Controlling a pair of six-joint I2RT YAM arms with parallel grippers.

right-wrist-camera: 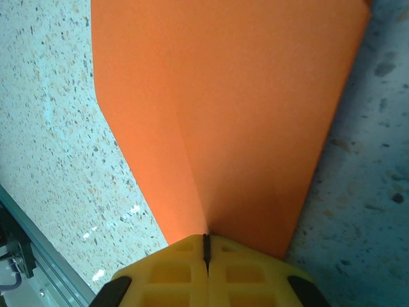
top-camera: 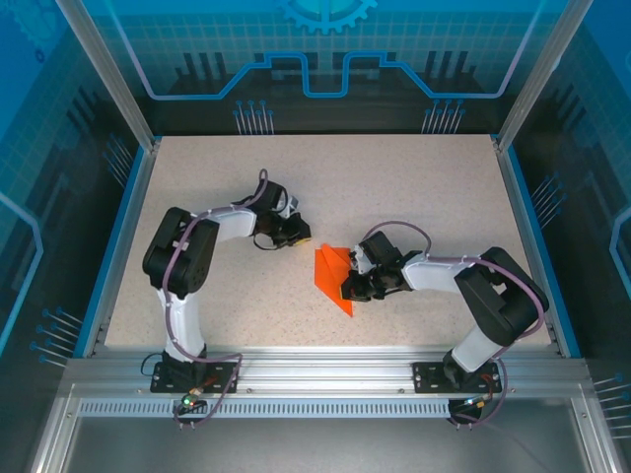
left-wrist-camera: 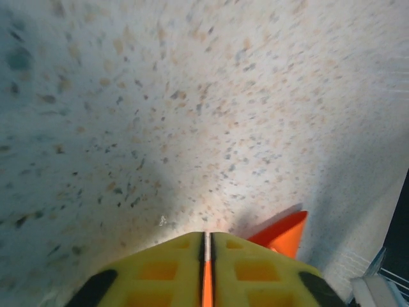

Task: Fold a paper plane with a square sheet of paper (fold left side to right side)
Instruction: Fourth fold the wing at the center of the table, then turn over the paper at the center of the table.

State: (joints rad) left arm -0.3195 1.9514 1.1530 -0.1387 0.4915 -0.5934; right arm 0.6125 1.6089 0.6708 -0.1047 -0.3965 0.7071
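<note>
R fingers [right-wrist-camera: 255, 275] on paper [right-wrist-camera: 223, 115] edge

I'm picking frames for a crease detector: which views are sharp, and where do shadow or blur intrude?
Top view: sharp and evenly lit, the paper crisp on the table. Left wrist: table speckle smeared by blur, a broad shadow ahead of the left tool. Right wrist: paper sharp, its crease readable; table on the picture's right shaded and soft.
</note>
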